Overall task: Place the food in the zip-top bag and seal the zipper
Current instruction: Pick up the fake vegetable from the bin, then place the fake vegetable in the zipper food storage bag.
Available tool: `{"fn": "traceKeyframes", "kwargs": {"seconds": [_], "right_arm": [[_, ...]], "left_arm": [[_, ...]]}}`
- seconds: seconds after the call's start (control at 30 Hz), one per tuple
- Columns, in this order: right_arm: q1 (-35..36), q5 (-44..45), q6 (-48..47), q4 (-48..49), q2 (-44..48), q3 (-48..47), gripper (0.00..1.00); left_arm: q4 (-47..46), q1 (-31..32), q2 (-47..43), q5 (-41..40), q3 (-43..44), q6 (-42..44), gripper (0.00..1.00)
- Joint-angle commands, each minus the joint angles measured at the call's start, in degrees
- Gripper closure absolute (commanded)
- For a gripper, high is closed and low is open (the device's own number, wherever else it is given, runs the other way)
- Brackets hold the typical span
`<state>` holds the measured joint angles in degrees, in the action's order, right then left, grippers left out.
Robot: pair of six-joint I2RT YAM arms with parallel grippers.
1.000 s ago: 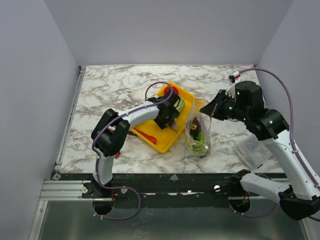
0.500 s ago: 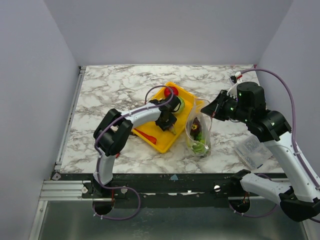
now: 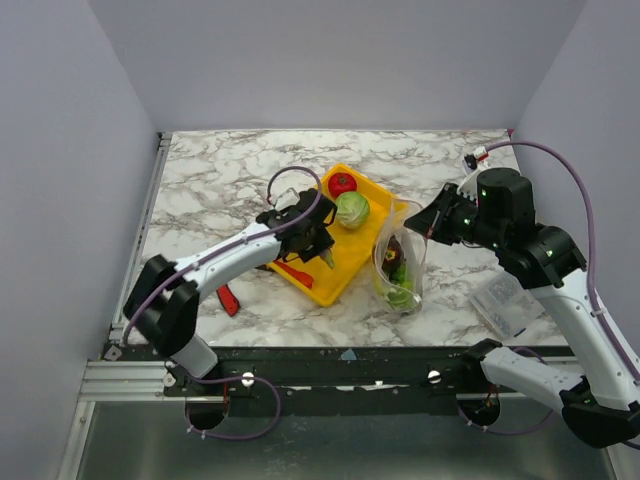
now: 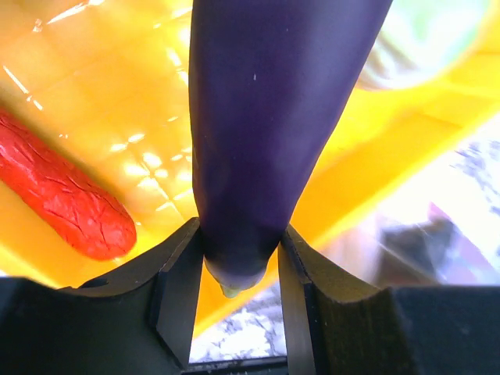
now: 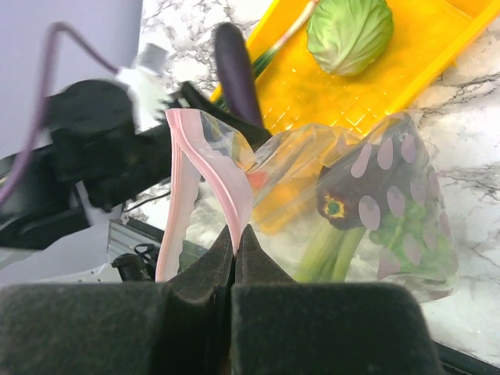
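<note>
My left gripper is shut on a purple eggplant and holds it over the near part of the yellow tray. A red tomato, a green cabbage and a red chili lie in the tray. My right gripper is shut on the pink zipper and holds the clear zip-top bag upright with its mouth open, right of the tray. Inside the bag are another eggplant and green stalks. The held eggplant also shows in the right wrist view.
A red-handled tool lies on the marble table left of the tray. A small clear packet lies at the right, under my right arm. Walls close in the table on the left, back and right.
My left arm has drawn back to the left with the eggplant, towards the tray's near corner, uncovering the tomato and cabbage. The right gripper and the bag have barely moved.
</note>
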<state>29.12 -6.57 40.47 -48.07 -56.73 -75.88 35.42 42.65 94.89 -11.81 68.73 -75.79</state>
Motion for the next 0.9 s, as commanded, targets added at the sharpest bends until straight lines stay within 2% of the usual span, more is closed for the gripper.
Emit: {"fn": "traceKeyframes", "kwargs": {"seconds": [0.0,0.2,0.33,0.47,0.6,0.87], "right_arm": [[-0.27,0.61,0.35,2.84,0.62,0.28,0.99],[-0.3,0.47,0.4,2.94,0.41,0.11,0.99],[-0.27,0.42,0.68,3.29,0.29,0.07,0.99],[-0.29,-0.19,1.39,4.52,0.12,0.51,0.99],[-0.27,-0.96,1.98,5.79,-0.17,0.9,0.99],[-0.27,-1.58,2.68,5.88,-0.47,0.31,0.99]], "left_arm": [[-7.12,0.27,-13.74,-3.18,-5.48,9.51,1.0],[-21.98,0.37,-30.52,3.12,-14.83,22.34,1.0],[-26.2,2.71,-39.93,6.8,-14.48,28.3,1.0],[-34.91,7.17,-46.47,9.08,-14.09,33.42,1.0],[-49.76,11.3,-48.89,13.62,-16.23,36.94,1.0],[-64.34,18.21,-44.08,20.57,-15.35,46.4,1.0]]}}
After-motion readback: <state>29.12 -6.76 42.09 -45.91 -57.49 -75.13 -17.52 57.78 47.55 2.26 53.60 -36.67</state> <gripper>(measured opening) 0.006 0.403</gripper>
